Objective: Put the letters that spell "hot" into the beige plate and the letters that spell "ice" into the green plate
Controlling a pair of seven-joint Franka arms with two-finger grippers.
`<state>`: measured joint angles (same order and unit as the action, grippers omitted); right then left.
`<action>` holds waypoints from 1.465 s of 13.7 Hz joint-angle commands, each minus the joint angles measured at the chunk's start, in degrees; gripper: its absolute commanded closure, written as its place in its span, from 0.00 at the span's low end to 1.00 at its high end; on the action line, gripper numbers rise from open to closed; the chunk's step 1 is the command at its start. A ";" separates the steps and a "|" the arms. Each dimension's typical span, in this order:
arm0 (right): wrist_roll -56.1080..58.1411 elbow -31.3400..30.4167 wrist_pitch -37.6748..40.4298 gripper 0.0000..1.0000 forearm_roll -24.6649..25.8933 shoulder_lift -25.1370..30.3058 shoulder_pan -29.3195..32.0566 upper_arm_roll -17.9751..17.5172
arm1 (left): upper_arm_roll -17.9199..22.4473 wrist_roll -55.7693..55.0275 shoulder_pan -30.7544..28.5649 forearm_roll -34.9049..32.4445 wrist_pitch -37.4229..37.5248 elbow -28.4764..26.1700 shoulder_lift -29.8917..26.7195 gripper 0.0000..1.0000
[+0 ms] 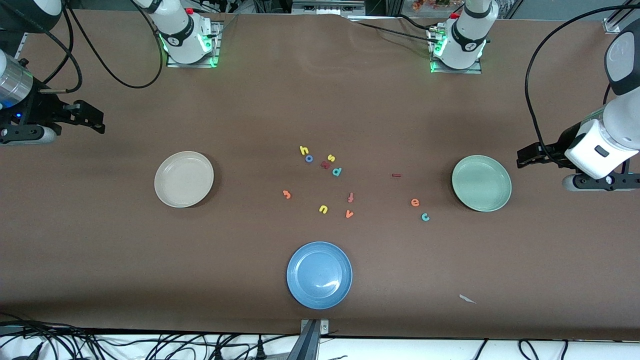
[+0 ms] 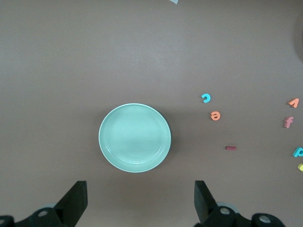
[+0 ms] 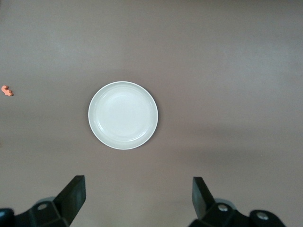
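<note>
Even overhead light, soft shadows.

With twelve o'clock toward the arms' bases, small letters lie scattered about the middle of the surface (image 1: 240,110). The first plate (image 1: 184,179) sits at nine o'clock of them, the second plate (image 1: 481,183) at three and the third plate (image 1: 319,275) at six. The "h" (image 1: 304,149) touches the "o" (image 1: 309,159) at its five o'clock. The "t" (image 1: 286,194) lies apart, at seven o'clock of both. Near the second plate, the "i" (image 1: 396,175) lies at eleven o'clock of the "e" (image 1: 415,202), and the "c" (image 1: 425,217) at its five.
</note>
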<state>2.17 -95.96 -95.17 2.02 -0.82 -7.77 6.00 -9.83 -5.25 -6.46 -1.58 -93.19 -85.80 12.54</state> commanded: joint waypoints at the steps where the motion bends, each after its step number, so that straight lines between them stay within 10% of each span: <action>1: -0.14 0.87 0.42 0.00 -0.17 -0.15 0.30 -0.11 | 0.17 0.85 0.13 0.35 -0.67 -0.60 -0.41 0.01; 20: 0.91 0.25 0.42 0.00 -0.44 -0.24 0.39 0.15 | 0.17 1.03 0.04 0.35 -0.67 -0.59 -0.41 0.01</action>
<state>2.28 -95.96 -95.14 2.01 -1.10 -7.75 6.13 -9.83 -5.25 -6.46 -1.58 -93.20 -85.80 12.54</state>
